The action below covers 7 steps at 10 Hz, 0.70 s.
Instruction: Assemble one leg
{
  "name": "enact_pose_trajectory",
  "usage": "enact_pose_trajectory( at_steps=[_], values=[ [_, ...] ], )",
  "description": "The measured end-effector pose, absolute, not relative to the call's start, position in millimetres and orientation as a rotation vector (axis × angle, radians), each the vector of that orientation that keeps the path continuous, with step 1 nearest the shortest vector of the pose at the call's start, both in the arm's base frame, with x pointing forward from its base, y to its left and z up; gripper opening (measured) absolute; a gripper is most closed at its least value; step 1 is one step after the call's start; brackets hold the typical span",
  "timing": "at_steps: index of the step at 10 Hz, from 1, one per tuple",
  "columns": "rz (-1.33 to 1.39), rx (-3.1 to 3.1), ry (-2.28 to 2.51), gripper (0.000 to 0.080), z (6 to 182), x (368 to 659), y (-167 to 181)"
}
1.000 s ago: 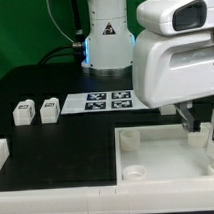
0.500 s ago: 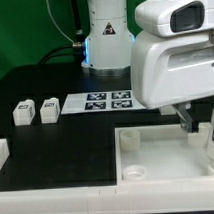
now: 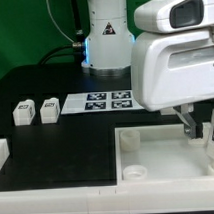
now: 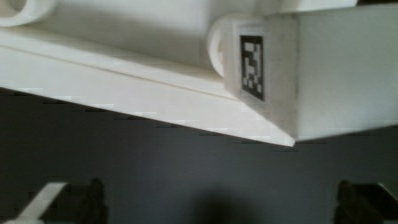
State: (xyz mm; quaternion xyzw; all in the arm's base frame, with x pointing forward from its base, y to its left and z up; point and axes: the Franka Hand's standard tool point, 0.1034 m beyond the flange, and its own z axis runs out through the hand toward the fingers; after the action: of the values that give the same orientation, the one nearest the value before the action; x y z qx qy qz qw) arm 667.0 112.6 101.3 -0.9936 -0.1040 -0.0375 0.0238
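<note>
Gripper, spread and empty, is hanging near the leg; an off-centre closing is probably risking tipping it against the panel.

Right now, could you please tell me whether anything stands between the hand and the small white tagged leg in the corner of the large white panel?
Nothing visible does. The open hand faces the small white plastic leg with the black-and-white tag, in the corner of the large white tray-like panel; only bare dark table shows between them.
</note>
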Motion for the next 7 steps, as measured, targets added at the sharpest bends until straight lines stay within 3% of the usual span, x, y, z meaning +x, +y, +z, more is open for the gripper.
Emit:
enact_pose_trajectory(
  at_steps=[2, 5, 7],
  values=[
    [-0.071, -3.074, -0.292, 0.0649, 91.8, 647, 143],
    [-0.085, -3.072, -0.321, 0.0649, 82.3, 630, 147],
    [-0.091, -3.071, -0.344, 0.0649, 85.1, 630, 145]
  ],
)
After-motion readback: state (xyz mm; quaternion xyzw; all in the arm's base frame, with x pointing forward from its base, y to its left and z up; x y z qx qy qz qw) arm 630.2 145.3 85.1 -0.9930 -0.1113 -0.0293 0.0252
